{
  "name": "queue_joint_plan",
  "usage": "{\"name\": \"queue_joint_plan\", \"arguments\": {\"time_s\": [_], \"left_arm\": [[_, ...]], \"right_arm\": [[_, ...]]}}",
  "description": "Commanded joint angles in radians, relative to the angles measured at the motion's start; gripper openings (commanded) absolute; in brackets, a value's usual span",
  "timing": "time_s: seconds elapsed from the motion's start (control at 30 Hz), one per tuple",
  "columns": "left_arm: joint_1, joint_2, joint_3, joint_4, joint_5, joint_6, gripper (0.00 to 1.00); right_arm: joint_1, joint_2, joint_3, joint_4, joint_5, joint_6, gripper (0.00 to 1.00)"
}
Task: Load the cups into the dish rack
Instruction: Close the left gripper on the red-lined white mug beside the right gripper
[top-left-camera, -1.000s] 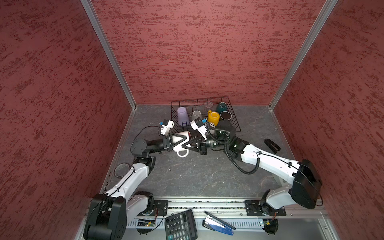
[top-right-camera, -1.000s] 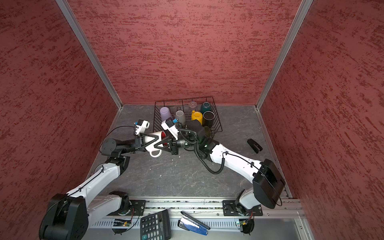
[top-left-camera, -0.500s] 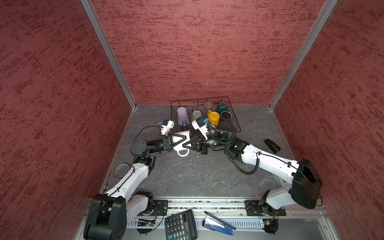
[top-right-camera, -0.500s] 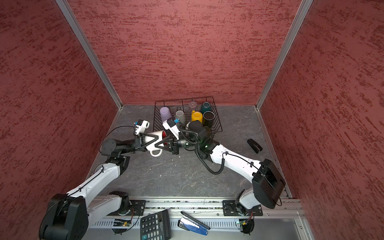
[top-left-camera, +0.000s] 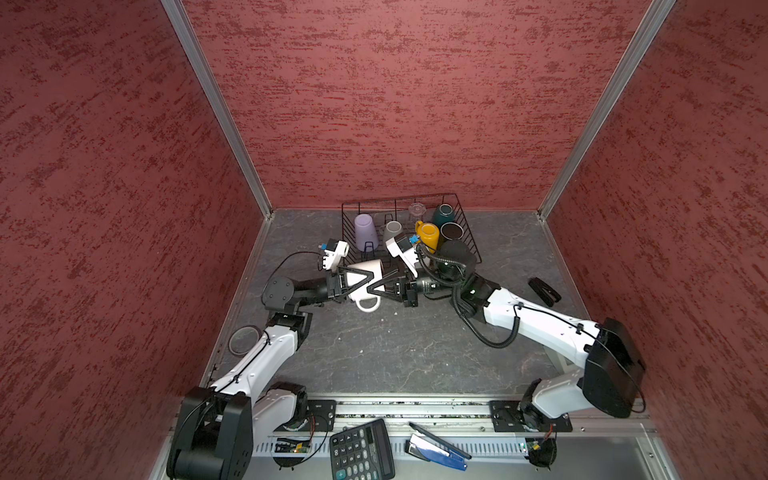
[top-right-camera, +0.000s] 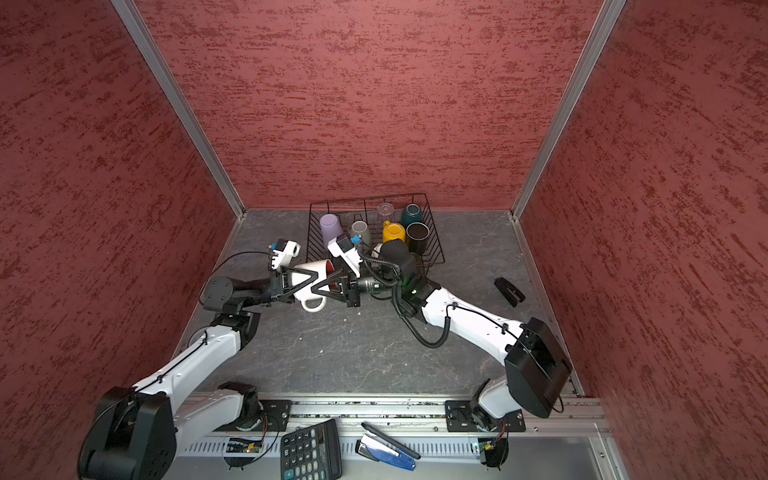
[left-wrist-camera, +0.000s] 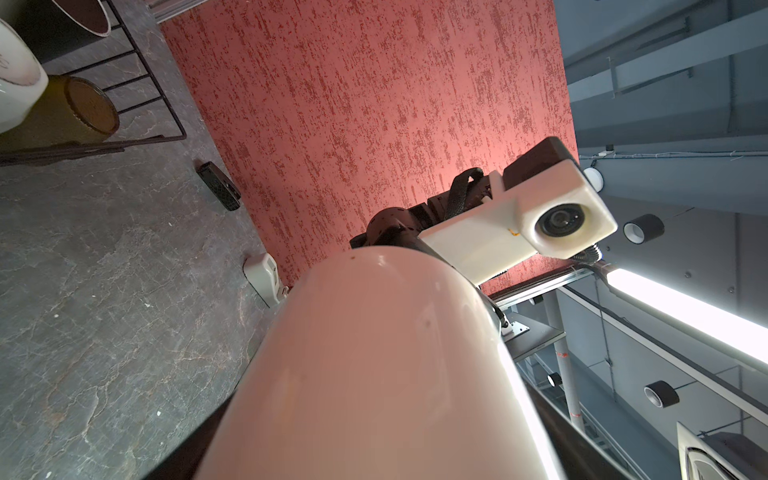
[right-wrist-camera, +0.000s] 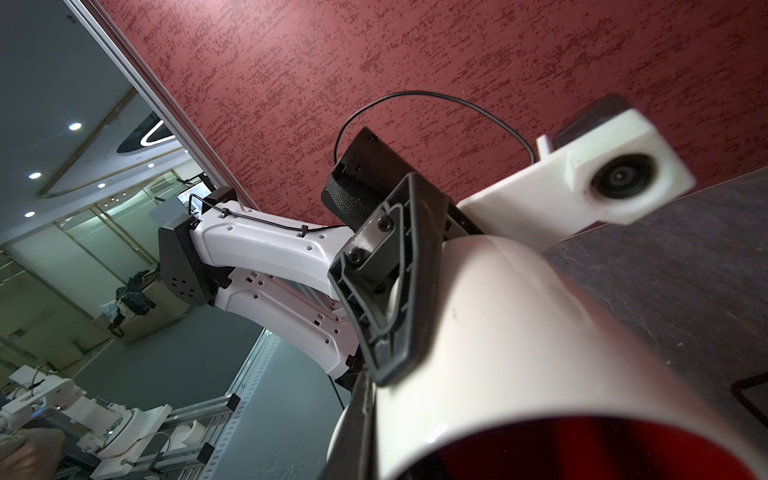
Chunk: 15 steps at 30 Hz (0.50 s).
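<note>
Two hands meet on the white mug (top-left-camera: 365, 272), held sideways over the tabletop (top-left-camera: 395, 345) by the near-left corner of the dish rack (top-left-camera: 399, 199), long axis along that near edge. The right hand (top-left-camera: 376, 289) is clamped tight on the red-lined rim. The left hand (top-left-camera: 360, 279) straddles the base, spread wide, grip unclear. Right arm nearer rack.

The white mug (right-wrist-camera: 519, 332) is glossy and red inside. The black wire dish rack (top-left-camera: 469, 230) shows a lavender tumbler (top-left-camera: 365, 230), grey mug (top-left-camera: 392, 228), yellow mug (top-left-camera: 429, 235), teal mug (top-left-camera: 442, 214), black mug (top-left-camera: 452, 230), clear glass (top-left-camera: 417, 210) and ribbed olive-brown glass (left-wrist-camera: 79, 112). The bench (top-left-camera: 395, 353) is dark grey with pale veining. The walls (top-left-camera: 395, 104) are mottled red. The calculator (top-left-camera: 361, 451) is black, the stapler (top-left-camera: 438, 451) blue and black.
</note>
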Motion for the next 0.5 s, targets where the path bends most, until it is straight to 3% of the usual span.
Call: {"name": "queue_joint_plan", "arguments": {"time_s": [0.0, 0.07, 0.13, 0.3, 0.47], "left_arm": [[-0.015, -0.028, 0.053, 0.009, 0.032, 0.044, 0.79], [-0.015, -0.035, 0.062, -0.030, 0.032, 0.066, 0.75], [-0.015, -0.041, 0.069, -0.072, 0.032, 0.091, 0.65], [-0.015, -0.057, 0.094, -0.276, 0.030, 0.196, 0.39], [-0.008, -0.076, 0.107, -0.325, 0.021, 0.213, 0.12]], "right_arm": [[-0.021, 0.019, 0.023, 0.001, -0.007, 0.002, 0.00], [-0.021, 0.016, 0.024, -0.016, 0.004, -0.009, 0.00], [-0.020, 0.009, 0.028, -0.043, 0.024, -0.025, 0.00], [-0.021, -0.015, 0.039, -0.086, 0.087, -0.039, 0.17], [-0.021, -0.022, 0.053, -0.130, 0.121, -0.061, 0.31]]}}
